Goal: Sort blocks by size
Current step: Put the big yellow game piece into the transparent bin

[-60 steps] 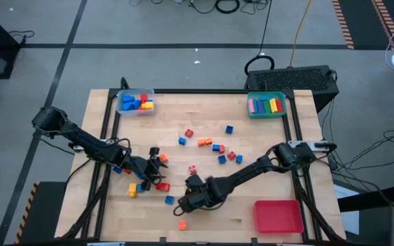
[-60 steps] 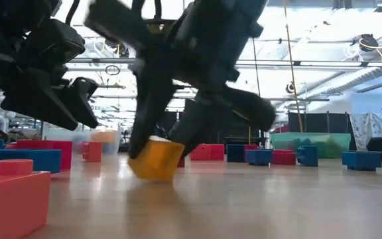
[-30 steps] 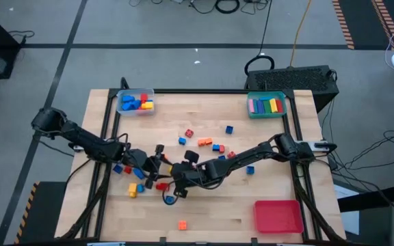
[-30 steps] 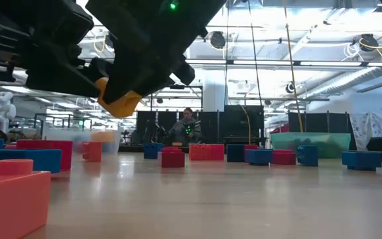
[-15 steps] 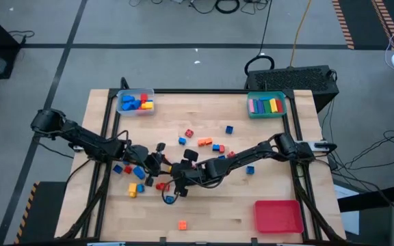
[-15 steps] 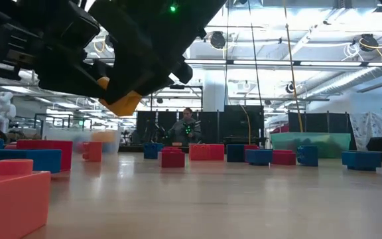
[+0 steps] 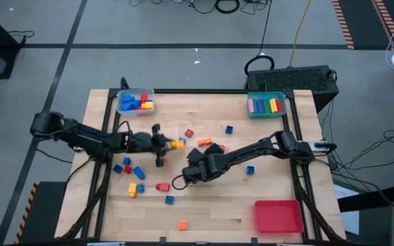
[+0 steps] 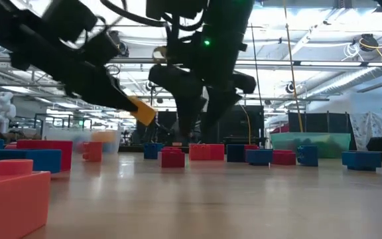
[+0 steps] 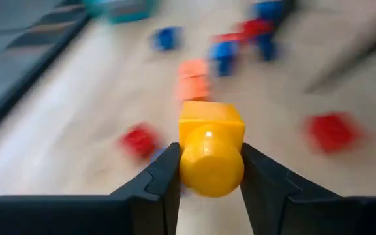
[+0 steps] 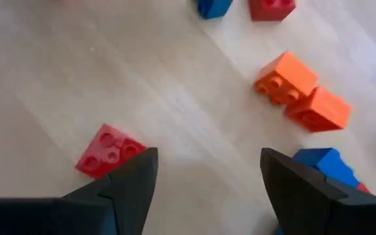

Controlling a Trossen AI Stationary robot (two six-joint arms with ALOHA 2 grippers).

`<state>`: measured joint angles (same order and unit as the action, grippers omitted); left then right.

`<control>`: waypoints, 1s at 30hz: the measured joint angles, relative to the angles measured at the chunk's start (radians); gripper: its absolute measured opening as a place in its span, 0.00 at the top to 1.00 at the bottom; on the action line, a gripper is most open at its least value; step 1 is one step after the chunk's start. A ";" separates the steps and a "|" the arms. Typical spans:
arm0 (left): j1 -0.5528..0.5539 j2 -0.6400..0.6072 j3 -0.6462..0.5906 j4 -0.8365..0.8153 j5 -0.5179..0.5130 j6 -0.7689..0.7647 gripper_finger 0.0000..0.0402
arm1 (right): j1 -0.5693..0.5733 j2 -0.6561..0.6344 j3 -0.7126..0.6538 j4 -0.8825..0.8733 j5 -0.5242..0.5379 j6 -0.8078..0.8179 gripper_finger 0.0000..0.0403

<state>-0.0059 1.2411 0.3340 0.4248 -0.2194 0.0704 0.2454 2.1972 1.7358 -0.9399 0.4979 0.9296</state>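
A small yellow block [image 9: 210, 151], carried by the right gripper [image 10: 207, 173] 1 s earlier, is now pinched between the fingers of the left gripper [image 7: 172, 143] and held above the table [image 7: 265, 205], mid-table. The right gripper, its jaws spread and empty, has drawn back over 2 orange blocks [image 10: 302, 95]. A hand-over is judged complete; placement in the clear tray [image 7: 135, 102] with other small blocks is probably next.

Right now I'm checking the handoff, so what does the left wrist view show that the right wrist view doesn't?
Only the left wrist view shows the yellow block clamped between the left gripper fingers. Only the right wrist view shows the right gripper open and empty above the table, with a red brick lying flat beside one finger. Both show loose orange bricks, red and blue ones on the wood.
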 joint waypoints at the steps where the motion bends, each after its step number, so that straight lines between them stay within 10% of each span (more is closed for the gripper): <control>1: 0.030 0.000 0.000 -0.003 -0.012 -0.013 0.68 | 0.002 0.000 -0.013 0.010 -0.007 -0.010 0.36; 19: 0.552 -0.117 0.000 -0.128 -0.107 -0.182 0.68 | -0.229 0.002 -0.039 0.233 -0.097 -0.498 0.41; 30: 0.705 -0.222 0.000 -0.364 -0.349 -0.328 0.68 | -0.311 0.002 -0.039 0.573 -0.401 -0.740 0.41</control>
<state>0.6986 1.0187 0.3336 0.0611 -0.5683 -0.2573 -0.0654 2.1990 1.6970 -0.3668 0.0969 0.1896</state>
